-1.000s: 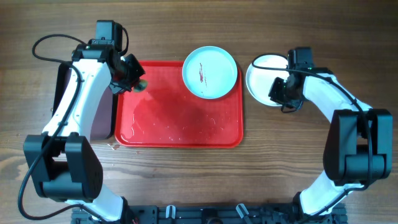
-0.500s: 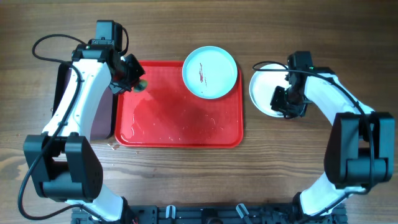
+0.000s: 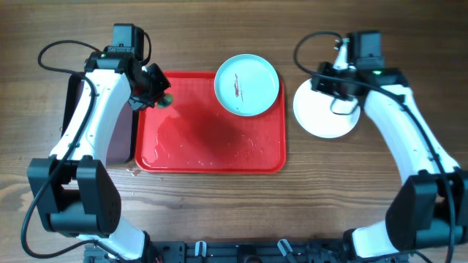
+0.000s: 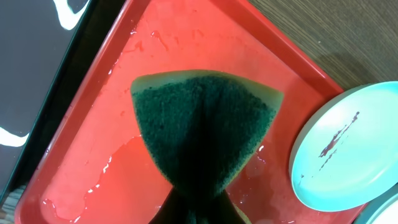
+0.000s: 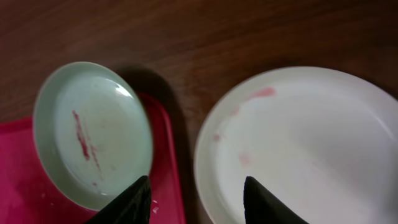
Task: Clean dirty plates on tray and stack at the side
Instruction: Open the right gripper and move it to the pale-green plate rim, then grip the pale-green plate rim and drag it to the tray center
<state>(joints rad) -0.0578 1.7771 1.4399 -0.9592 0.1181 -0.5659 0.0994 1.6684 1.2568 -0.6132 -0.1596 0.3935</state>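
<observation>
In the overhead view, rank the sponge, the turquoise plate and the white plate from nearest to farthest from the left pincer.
1. sponge, gripped by the left pincer.
2. turquoise plate, at the tray's far-right corner.
3. white plate, right of the tray.

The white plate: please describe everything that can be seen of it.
The white plate is round and shallow with a low raised rim, and it looks like glossy ceramic or plastic. It lies flat, right way up, on the wooden table, to the right of the red tray, close to it but apart. Faint pink smears show on its inside. Nothing lies on it. The open right gripper hangs above its edge.
</observation>
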